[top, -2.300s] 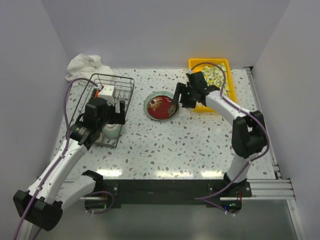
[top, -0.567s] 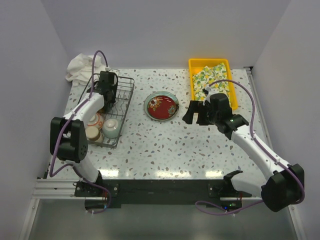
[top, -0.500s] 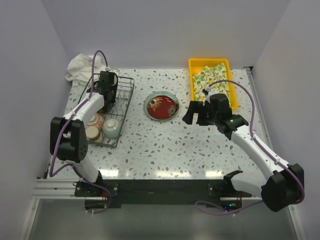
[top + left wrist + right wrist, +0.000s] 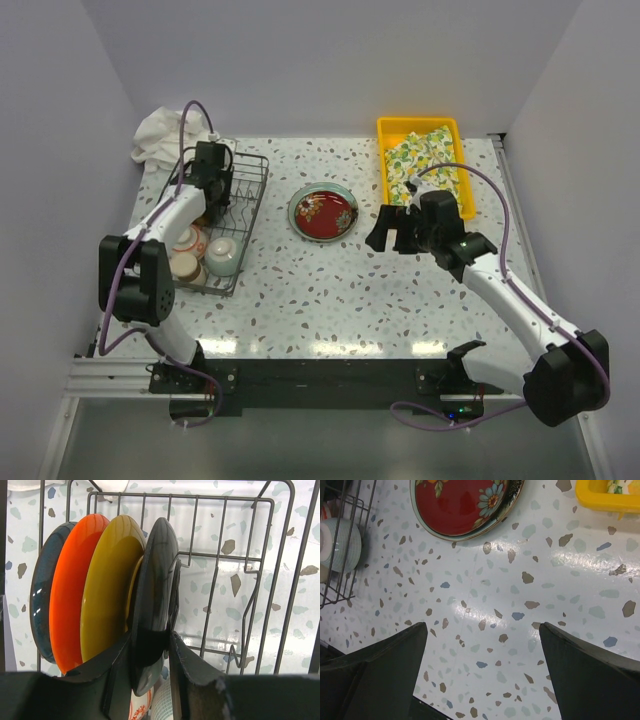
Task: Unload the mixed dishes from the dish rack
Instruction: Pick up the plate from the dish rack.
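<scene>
The dish rack stands at the table's left. At its far end my left gripper reaches down among upright plates. In the left wrist view a dark teal plate, an orange plate, a yellow plate and a dark plate stand in a row. My left gripper is shut on the dark plate's lower rim. A red-white bowl and cups sit in the rack's near end. My right gripper hangs open over bare table, right of a patterned red plate lying on a pale green plate.
A yellow tray with a lemon-print cloth lies at the back right. A crumpled white cloth is behind the rack. Rack wires run close on the right of the held plate. Walls close in on both sides.
Since two seconds ago the left gripper has moved from the rack's near end to its far end, and the right gripper has drawn back right from the red plate. Over the last half second, almost nothing.
</scene>
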Robot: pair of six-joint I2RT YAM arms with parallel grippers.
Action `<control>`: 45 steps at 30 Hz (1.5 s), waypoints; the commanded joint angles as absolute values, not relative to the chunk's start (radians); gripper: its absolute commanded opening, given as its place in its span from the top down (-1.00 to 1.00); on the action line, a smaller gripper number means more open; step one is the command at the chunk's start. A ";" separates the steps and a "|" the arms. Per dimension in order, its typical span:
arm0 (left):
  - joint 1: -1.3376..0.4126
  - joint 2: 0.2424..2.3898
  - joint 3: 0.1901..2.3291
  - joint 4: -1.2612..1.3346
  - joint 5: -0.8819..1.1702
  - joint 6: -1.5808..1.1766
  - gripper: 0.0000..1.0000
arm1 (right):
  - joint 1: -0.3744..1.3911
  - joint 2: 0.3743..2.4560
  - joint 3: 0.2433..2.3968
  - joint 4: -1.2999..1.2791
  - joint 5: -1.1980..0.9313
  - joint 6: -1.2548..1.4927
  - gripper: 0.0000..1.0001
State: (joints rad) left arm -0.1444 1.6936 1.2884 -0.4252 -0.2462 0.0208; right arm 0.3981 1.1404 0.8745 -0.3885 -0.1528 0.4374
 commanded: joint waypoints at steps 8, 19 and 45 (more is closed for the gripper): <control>-0.103 1.560 1.387 -0.425 -0.112 0.009 1.00 | 0.396 1.114 0.856 -0.337 -0.190 0.456 -0.97; -0.080 1.500 1.439 -0.526 -0.005 0.008 1.00 | 0.396 1.115 0.854 -0.324 -0.219 0.474 -0.97; -0.184 1.229 1.270 -0.574 0.440 0.033 1.00 | 0.394 1.175 0.890 -0.241 -0.363 0.610 -0.96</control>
State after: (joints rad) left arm -0.1177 1.2823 1.2800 -0.5945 0.3962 -0.0216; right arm 0.3981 1.1698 0.8551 -0.2955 -0.3103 0.5621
